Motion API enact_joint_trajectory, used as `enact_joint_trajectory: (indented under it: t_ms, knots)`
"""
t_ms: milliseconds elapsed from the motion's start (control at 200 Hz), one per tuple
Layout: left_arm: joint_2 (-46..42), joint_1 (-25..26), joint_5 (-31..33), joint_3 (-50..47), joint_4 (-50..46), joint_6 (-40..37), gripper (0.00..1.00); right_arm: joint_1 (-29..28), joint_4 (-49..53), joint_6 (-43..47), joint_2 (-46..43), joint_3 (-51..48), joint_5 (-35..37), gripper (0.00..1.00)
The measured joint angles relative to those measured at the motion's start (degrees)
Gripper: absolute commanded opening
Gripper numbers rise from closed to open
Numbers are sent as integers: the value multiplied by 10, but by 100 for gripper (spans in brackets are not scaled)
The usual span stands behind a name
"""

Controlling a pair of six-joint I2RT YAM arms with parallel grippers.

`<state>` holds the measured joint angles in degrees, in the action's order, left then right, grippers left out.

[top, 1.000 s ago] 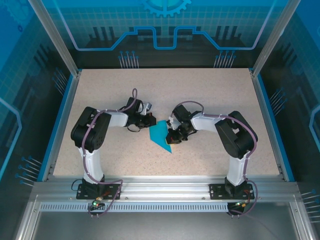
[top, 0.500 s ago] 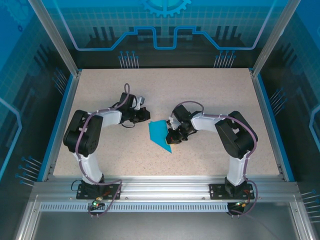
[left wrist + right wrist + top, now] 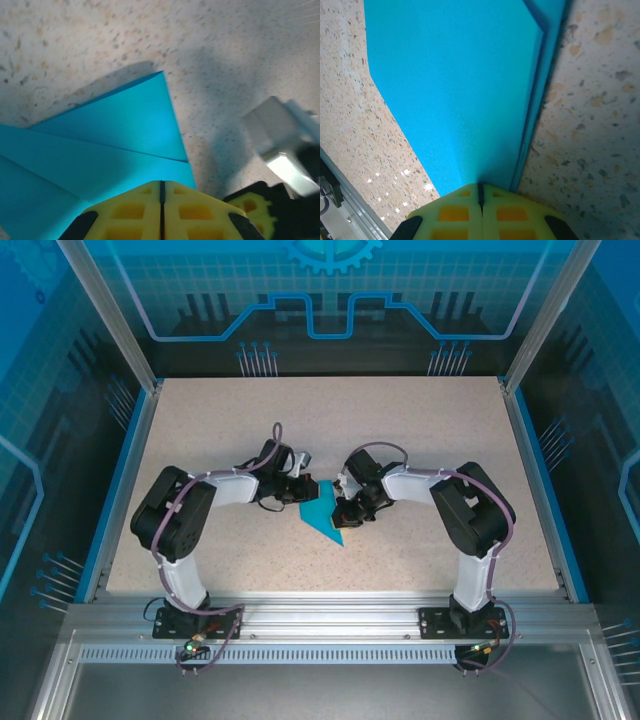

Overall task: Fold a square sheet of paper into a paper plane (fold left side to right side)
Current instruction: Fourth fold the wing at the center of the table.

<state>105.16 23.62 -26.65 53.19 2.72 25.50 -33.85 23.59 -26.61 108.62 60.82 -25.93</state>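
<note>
From the overhead view, both arm bases sit at the near edge of the counter (image 3: 420, 430), the left arm (image 3: 175, 525) bending in from the left and the right arm (image 3: 470, 515) from the right, so that their wrists meet around the middle. The folded teal paper (image 3: 322, 516) lies flat there, roughly centred between the two arms, its sharp tip pointing toward the near right and its wider end toward the far side. The right end effector (image 3: 346, 510) sits at the paper's right edge; in its wrist camera I see the yellow fingers (image 3: 452, 212) closed tight together, with a doubled fold line of the paper running straight up to their tips. I cannot tell whether any paper is caught between them. A little farther back, the left end effector (image 3: 307, 490) is moving at the paper's far-left corner, its fingers also pressed shut, with overlapping teal flaps and a crease spread just beyond them. Past the paper, the speckled counter runs on to the far wall.
</note>
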Motion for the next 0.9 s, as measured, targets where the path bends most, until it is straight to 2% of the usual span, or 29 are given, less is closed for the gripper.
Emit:
enact_joint_trajectory:
  t_ms: [325, 530, 900]
  knots:
    - [27, 6, 0, 0, 1, 0, 8, -5, 16, -4, -17, -2, 31, 0]
    - [27, 7, 1, 0, 1, 0, 7, -9, 66, -4, -40, 0, 61, 0]
    - [27, 7, 1, 0, 1, 0, 7, -30, 69, -6, -36, 27, 44, 0]
